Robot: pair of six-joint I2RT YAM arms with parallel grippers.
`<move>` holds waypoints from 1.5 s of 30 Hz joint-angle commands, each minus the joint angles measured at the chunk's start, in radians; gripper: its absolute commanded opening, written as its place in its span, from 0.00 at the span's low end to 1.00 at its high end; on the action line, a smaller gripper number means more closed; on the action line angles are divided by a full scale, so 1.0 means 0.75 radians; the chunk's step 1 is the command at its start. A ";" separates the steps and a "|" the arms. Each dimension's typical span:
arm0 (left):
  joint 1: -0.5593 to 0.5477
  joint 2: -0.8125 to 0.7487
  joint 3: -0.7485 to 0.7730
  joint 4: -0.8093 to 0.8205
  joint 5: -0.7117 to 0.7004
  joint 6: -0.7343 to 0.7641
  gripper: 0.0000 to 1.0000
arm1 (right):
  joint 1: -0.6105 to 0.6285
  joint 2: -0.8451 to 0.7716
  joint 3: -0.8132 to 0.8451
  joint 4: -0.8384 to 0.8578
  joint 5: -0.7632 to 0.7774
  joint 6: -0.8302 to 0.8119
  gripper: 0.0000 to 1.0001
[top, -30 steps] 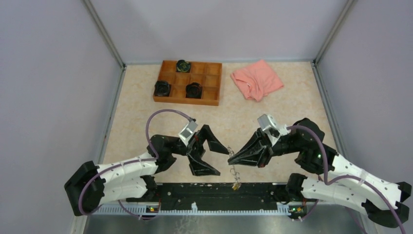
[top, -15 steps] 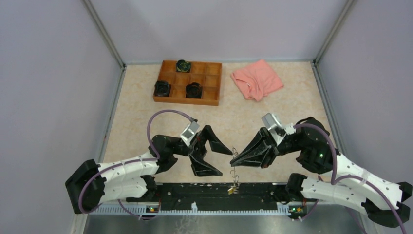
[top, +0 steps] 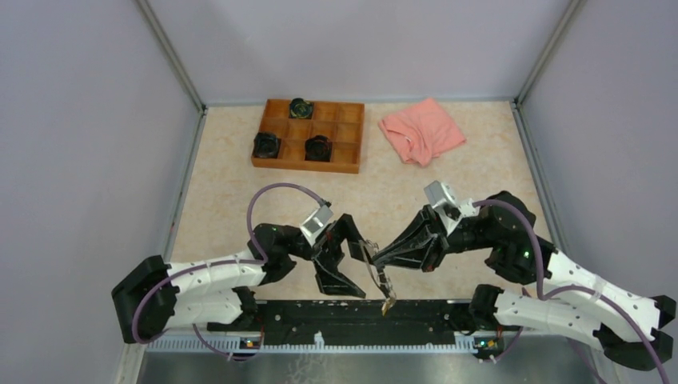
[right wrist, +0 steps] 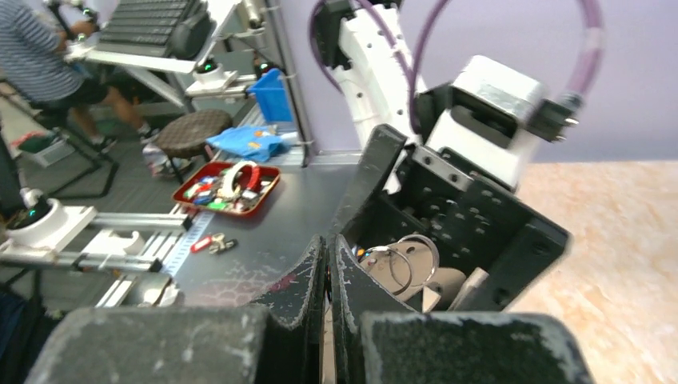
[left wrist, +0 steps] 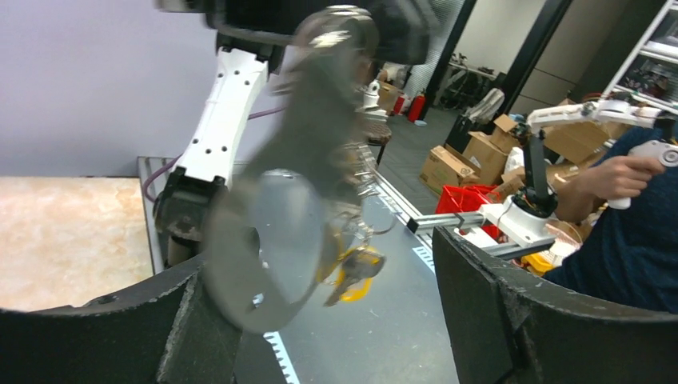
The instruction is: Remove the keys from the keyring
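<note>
The left gripper (top: 366, 269) has slid nearer, its spread jaws now bracketing the keyring (top: 376, 275), which hangs pinched in the clamped right gripper (top: 378, 257), keys (top: 388, 303) dangling nearer, none freed.

White arms (top: 209, 276), black joints (top: 512, 240), purple cables (top: 276, 187)

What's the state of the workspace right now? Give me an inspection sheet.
Surface: beige table.
Job's things: keyring hangs from right gripper; keys dangle below, attached.
Clutter: tray holding three black knobs; pink cloth.
Grippers: left gripper open beside the keyring; right gripper shut on it.
Cables: purple cables, one looping on each side.
Surroundings: plain walls on three sides; person beyond the table.
</note>
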 commanded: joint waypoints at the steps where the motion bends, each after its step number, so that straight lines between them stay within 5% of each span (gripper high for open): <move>1: -0.046 -0.052 0.027 0.150 0.028 -0.010 0.81 | 0.014 -0.058 0.073 -0.078 0.246 -0.081 0.00; 14: -0.120 -0.208 -0.029 -0.202 -0.264 0.087 0.28 | 0.013 -0.259 -0.117 -0.046 0.508 0.010 0.00; 21: -0.124 -0.242 0.003 -0.404 -0.415 0.087 0.18 | 0.014 -0.294 -0.226 -0.003 0.499 0.067 0.00; 26: -0.121 -0.342 0.142 -1.030 -0.550 0.181 0.00 | 0.014 -0.357 -0.272 -0.160 0.673 0.048 0.00; 27: -0.121 -0.365 0.185 -1.188 -0.598 0.214 0.00 | 0.014 -0.371 -0.285 -0.202 0.724 0.046 0.03; 31: -0.121 -0.421 0.375 -1.759 -0.748 0.353 0.00 | 0.014 -0.387 -0.371 -0.277 0.907 0.078 0.53; 34: -0.121 -0.346 0.612 -2.209 -0.839 0.461 0.00 | 0.014 -0.389 -0.464 -0.257 1.035 0.112 0.75; 39: -0.123 -0.158 0.880 -2.650 -0.922 0.533 0.00 | 0.014 -0.403 -0.636 -0.016 1.063 0.126 0.87; 45: -0.121 -0.113 0.980 -2.732 -0.793 0.573 0.00 | 0.014 -0.417 -0.737 0.148 0.979 0.105 0.88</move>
